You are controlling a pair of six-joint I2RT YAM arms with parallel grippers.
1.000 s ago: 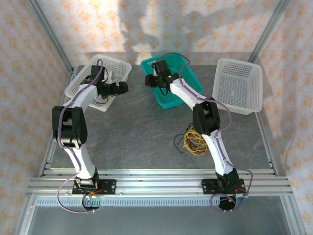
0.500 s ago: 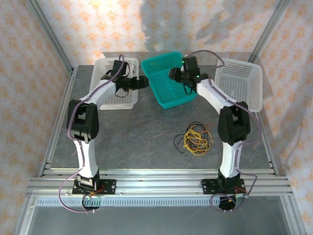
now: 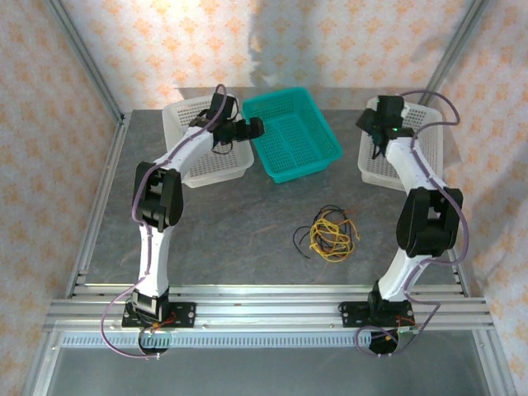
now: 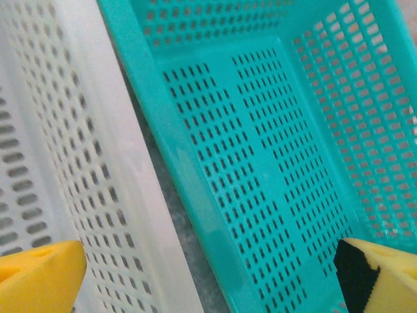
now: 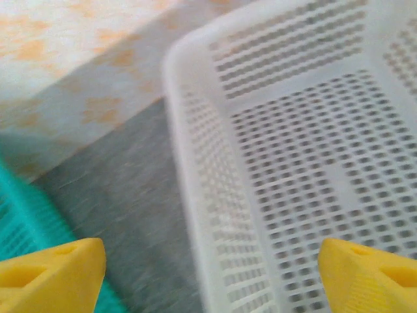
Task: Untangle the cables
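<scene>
Top external: grey table [image 3: 231, 223], cables [image 3: 332, 234] tangled near centre; floral-papered walls [image 3: 346, 41].

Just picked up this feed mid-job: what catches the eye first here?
The bright teal basket sits at the table's far middle, flanked by a left white basket and a right white basket. Next comes the small tangle of yellow, black and orange cables, lying on the grey table right of centre. The left gripper and right gripper hang open by the baskets, away from it.
</scene>
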